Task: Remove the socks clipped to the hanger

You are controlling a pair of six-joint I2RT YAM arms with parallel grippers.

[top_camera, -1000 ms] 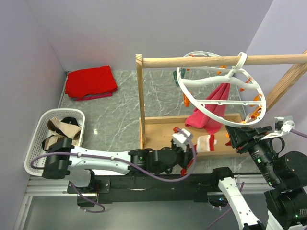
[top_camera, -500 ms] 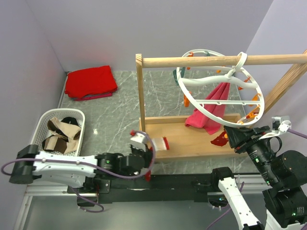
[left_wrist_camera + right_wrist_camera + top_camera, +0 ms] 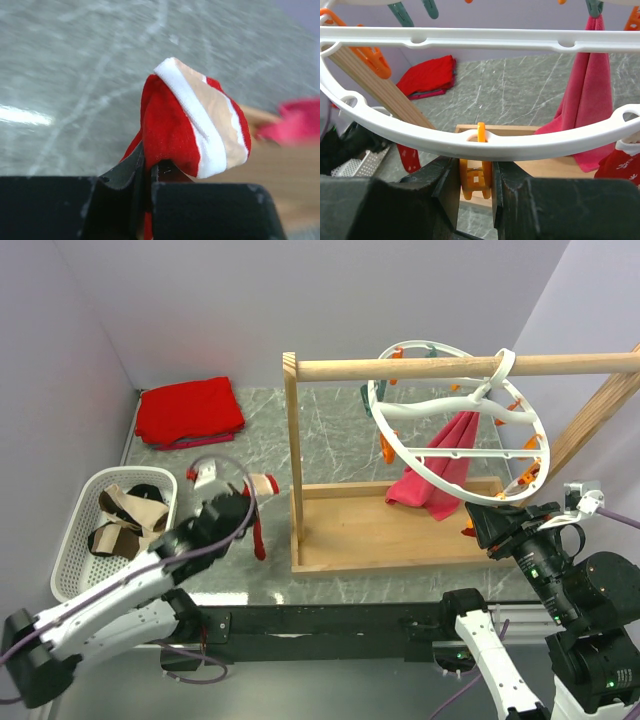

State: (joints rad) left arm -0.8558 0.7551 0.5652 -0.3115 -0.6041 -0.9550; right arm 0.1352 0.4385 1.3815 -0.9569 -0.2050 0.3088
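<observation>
Red sock [image 3: 170, 125], white-banded, limp, in clamped left pincer [image 3: 150, 169]; right pincer [image 3: 475, 172] squeezing orange peg [image 3: 476, 186].

Pink cloth [image 3: 445, 470] clipped to tilted white hanger [image 3: 485, 37]; red-white sock [image 3: 175, 130] off it.

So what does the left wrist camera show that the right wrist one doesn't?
Only the left wrist: the left gripper shut on a red sock, its white-and-tan cuff in close-up. Only the right wrist: the white ring of the hanger, the right gripper closed around an orange peg on it, and a folded red cloth far back. Both: the pink cloth, blurred in the left view, the grey marbled table and the wooden base.
</observation>
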